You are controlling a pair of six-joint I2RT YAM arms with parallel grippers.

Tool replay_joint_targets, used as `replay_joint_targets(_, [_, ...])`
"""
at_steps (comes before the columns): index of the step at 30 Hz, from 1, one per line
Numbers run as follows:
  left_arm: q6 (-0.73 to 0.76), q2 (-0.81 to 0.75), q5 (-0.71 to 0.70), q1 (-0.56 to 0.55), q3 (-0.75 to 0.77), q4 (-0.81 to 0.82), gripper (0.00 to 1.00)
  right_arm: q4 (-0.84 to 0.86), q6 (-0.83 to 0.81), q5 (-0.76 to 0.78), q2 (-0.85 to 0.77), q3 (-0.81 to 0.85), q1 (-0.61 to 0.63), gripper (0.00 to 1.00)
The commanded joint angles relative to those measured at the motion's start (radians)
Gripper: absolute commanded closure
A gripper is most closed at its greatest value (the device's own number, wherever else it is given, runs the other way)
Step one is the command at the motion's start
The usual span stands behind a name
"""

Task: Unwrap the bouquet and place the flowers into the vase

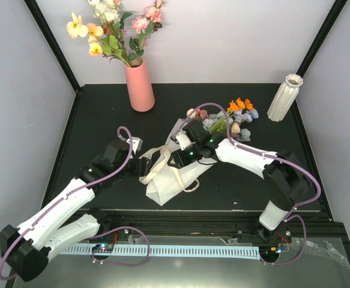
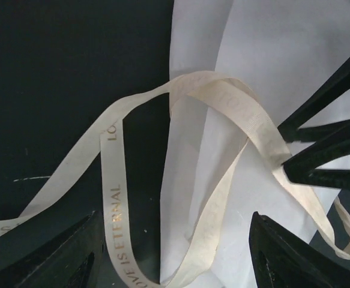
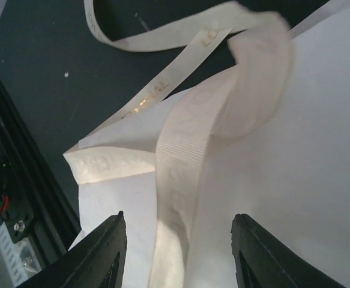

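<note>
The bouquet lies mid-table with its flowers (image 1: 235,115), orange, light blue, pink and cream, pointing toward the back right. Its white paper (image 1: 170,180) spreads toward the front, and a loose cream ribbon (image 1: 161,157) loops over it. My left gripper (image 1: 148,170) is open at the paper's left edge, with ribbon (image 2: 111,192) and paper (image 2: 247,78) lying between its fingers (image 2: 72,255). My right gripper (image 1: 175,159) is open low over the paper (image 3: 301,180). A ribbon strand (image 3: 184,174) runs loose between its fingers (image 3: 105,255). The white ribbed vase (image 1: 284,97) stands at the back right.
A salmon-pink vase (image 1: 140,84) with yellow, pink and white flowers stands at the back left. The two grippers are close together over the paper; the right gripper's fingers (image 2: 325,171) show at the right of the left wrist view. Walls enclose the black table (image 1: 90,120).
</note>
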Motion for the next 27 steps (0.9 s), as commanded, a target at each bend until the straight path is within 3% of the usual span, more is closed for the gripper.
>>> replay_joint_targets(1, [0.023, -0.059, -0.059, -0.004, 0.029, -0.057, 0.32, 0.081, 0.015, -0.108, 0.045, -0.009, 0.024, 0.52])
replay_joint_targets(5, [0.021, -0.091, -0.079, -0.004, 0.013, -0.043, 0.32, 0.095, 0.018, -0.095, 0.065, -0.011, 0.041, 0.60])
replay_joint_targets(9, [0.020, -0.098, -0.068, -0.005, 0.007, -0.026, 0.31, 0.077, 0.007, -0.093, 0.062, -0.011, 0.041, 0.87])
replay_joint_targets(11, [0.021, -0.096, -0.054, -0.004, 0.010, -0.023, 0.31, 0.055, 0.000, -0.082, 0.037, -0.010, 0.041, 0.95])
replay_joint_targets(19, [0.073, -0.092, 0.134, -0.004, 0.037, 0.055, 0.31, -0.100, -0.054, 0.020, -0.195, -0.012, 0.042, 0.98])
replay_joint_targets(27, [0.244, -0.049, 0.261, -0.009, 0.115, 0.153, 0.28, -0.188, -0.056, 0.122, -0.441, -0.087, 0.042, 0.97])
